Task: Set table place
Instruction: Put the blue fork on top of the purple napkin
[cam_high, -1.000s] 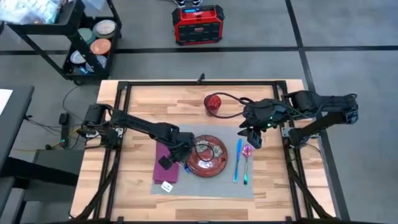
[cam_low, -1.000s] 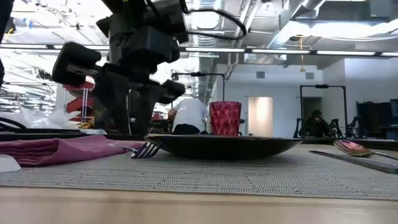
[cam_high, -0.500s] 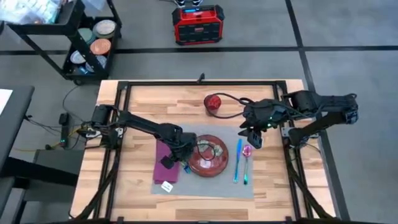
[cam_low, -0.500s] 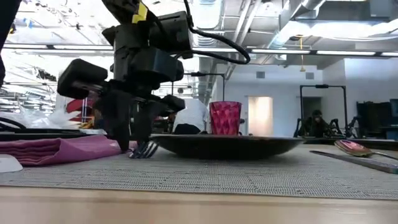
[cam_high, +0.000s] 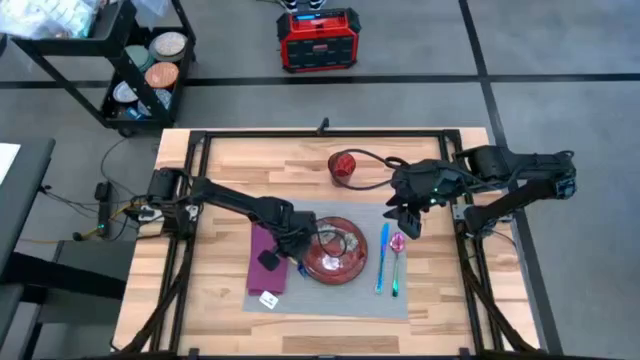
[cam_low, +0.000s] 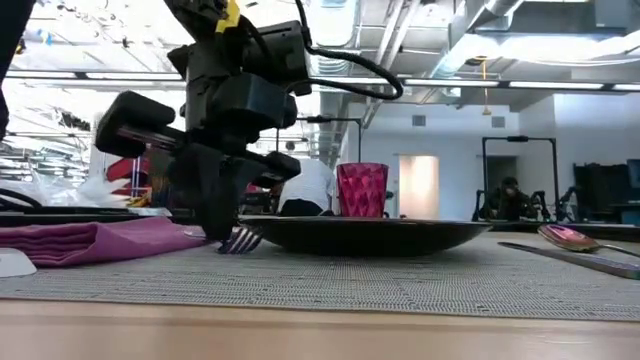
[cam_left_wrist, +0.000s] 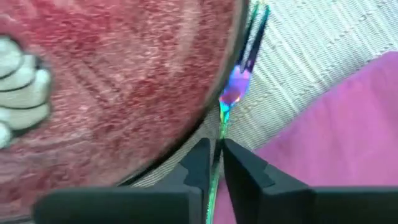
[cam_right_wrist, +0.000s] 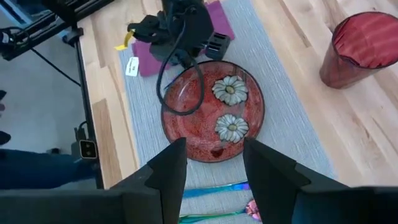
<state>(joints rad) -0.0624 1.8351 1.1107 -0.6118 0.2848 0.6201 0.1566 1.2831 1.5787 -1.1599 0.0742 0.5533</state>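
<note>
left gripper (cam_left_wrist: 213, 163): clamped on fork (cam_left_wrist: 235, 93) between plate (cam_high: 334, 251) and napkin (cam_high: 268, 262) | right gripper (cam_right_wrist: 213, 163): fingers apart, above placemat (cam_high: 340, 298)

Table (cam_high: 225, 160): light wood planks, black frame, carrying a grey placemat (cam_high: 330, 298) with a red plate (cam_high: 338, 252), magenta napkin (cam_high: 266, 262), blue-handled utensil (cam_high: 382, 258) and spoon (cam_high: 397, 250). Red cup (cam_high: 343, 166) stands beyond the mat. Left gripper (cam_high: 291, 252) between napkin and plate; right gripper (cam_high: 408, 217) above the spoon.
</note>
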